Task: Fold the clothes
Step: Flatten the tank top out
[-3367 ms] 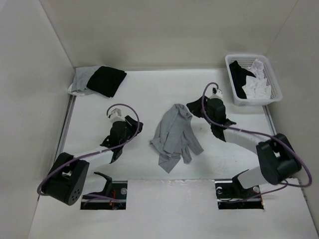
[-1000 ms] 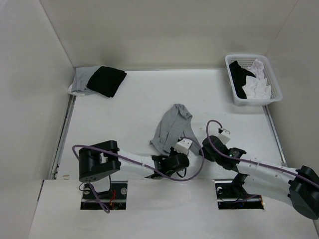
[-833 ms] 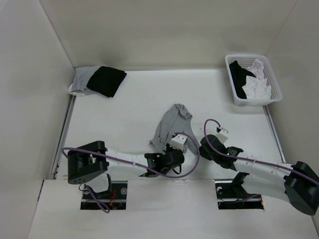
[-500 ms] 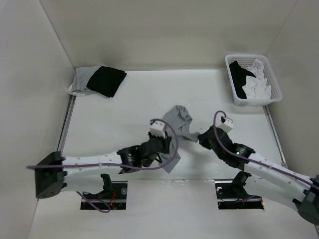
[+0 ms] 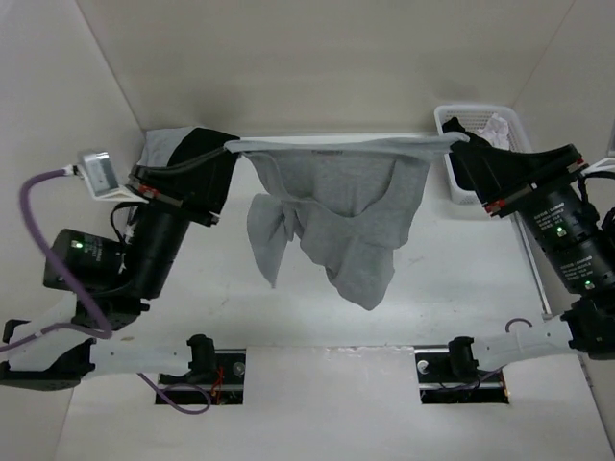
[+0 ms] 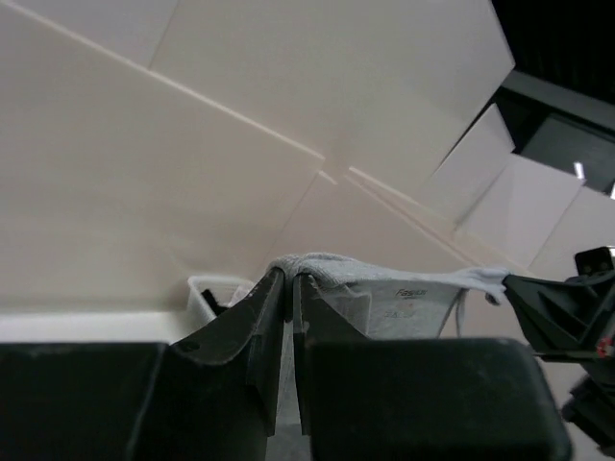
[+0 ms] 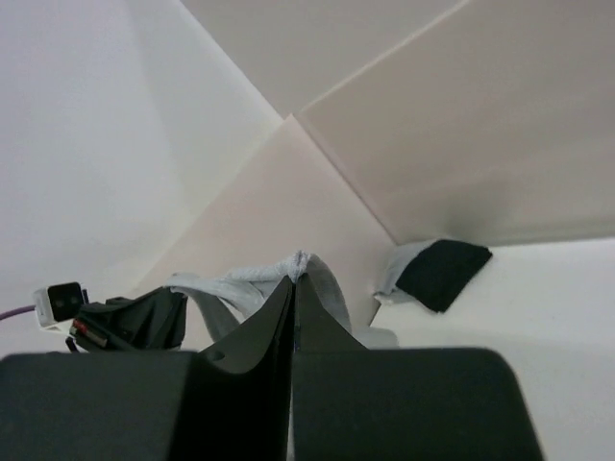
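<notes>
Grey top: up in the air left of the basket, upper edge pulled taut between my two claws, the rest hanging crumpled.
Left claw: clenched on the top's left end, well left of the basket.
Right claw: clenched on the top's right end, overlapping the basket's left wall in the overhead view.
White garment: inside the basket.
Folded pile: black on light grey, far left of the basket.
</notes>
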Robot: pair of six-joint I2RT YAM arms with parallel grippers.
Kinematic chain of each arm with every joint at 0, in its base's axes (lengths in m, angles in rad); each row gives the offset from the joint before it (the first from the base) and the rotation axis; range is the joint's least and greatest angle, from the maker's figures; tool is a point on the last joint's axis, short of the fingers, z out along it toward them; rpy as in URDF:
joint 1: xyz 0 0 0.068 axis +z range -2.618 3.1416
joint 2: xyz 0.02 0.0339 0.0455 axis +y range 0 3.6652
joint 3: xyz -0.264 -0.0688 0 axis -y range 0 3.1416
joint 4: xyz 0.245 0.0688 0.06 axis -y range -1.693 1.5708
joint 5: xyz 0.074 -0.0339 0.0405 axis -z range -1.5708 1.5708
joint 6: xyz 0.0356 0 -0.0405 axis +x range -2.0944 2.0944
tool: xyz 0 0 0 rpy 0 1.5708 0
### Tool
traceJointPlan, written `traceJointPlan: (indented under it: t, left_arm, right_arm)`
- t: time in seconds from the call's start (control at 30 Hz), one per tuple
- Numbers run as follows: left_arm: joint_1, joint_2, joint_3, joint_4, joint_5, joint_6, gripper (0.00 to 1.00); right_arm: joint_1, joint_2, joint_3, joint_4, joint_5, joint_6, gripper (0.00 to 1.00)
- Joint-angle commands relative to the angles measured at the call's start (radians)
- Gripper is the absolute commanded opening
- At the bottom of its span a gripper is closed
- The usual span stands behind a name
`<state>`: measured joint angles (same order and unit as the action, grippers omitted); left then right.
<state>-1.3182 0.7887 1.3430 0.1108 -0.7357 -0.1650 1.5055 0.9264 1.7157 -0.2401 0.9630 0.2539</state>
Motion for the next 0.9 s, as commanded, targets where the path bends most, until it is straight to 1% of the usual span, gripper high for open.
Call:
traceJointPlan:
  t: [0.0,0.07,0.17,0.27,0.37,0.47,0.5,0.53,0.6,0.63,0.67,0.7,0.73,0.77,0.8,0.83,0.87]
  left_arm:
    - [-0.104,0.043,0.140,0.075,-0.076,0.231,0.00]
    - [-0.169,0.067,0.171,0.107,-0.097,0.295,0.00]
    - [-0.221,0.089,0.173,0.159,-0.120,0.358,0.00]
    - [-0.282,0.107,0.174,0.248,-0.157,0.467,0.00]
    - [-0.310,0.107,0.171,0.321,-0.172,0.547,0.00]
    - [-0.327,0.118,0.177,0.409,-0.182,0.639,0.00]
    - [-0.327,0.132,0.183,0.443,-0.183,0.682,0.01]
    - [-0.327,0.133,0.183,0.448,-0.185,0.686,0.01]
    - [-0.318,0.142,0.177,0.467,-0.191,0.706,0.01]
    - [-0.240,0.161,0.130,0.525,-0.201,0.746,0.02]
    - [-0.221,0.164,0.121,0.536,-0.203,0.748,0.02]
    - [-0.136,0.171,0.084,0.568,-0.206,0.743,0.03]
    - [-0.091,0.176,0.062,0.576,-0.206,0.734,0.03]
    - [0.008,0.190,0.011,0.573,-0.203,0.696,0.03]
    - [0.065,0.204,-0.022,0.561,-0.202,0.659,0.03]
    - [0.189,0.240,-0.078,0.519,-0.186,0.575,0.03]
    - [0.234,0.256,-0.097,0.500,-0.179,0.538,0.03]
  right_arm:
    - [0.145,0.132,0.137,0.263,0.207,-0.512,0.00]
    - [0.227,0.170,0.151,0.426,0.241,-0.701,0.00]
    - [0.253,0.181,0.113,0.594,0.264,-0.847,0.00]
    - [0.265,0.170,0.070,0.714,0.273,-0.938,0.00]
    - [0.265,0.167,0.070,0.733,0.272,-0.964,0.00]
    - [0.256,0.192,0.119,0.728,0.249,-0.992,0.00]
    - [0.233,0.202,0.130,0.728,0.235,-0.999,0.00]
    - [0.229,0.204,0.130,0.728,0.232,-0.999,0.00]
    - [0.128,0.204,0.092,0.720,0.208,-0.970,0.00]
    - [0.061,0.198,0.050,0.713,0.189,-0.938,0.00]
    - [0.043,0.196,0.038,0.710,0.183,-0.927,0.00]
    - [-0.039,0.195,-0.008,0.681,0.151,-0.873,0.00]
    - [-0.078,0.195,-0.024,0.661,0.135,-0.843,0.00]
    - [-0.189,0.210,-0.060,0.577,0.076,-0.737,0.01]
    - [-0.234,0.222,-0.067,0.538,0.054,-0.685,0.01]
    - [-0.376,0.262,-0.071,0.410,-0.020,-0.532,0.01]
    - [-0.430,0.279,-0.070,0.360,-0.061,-0.469,0.01]
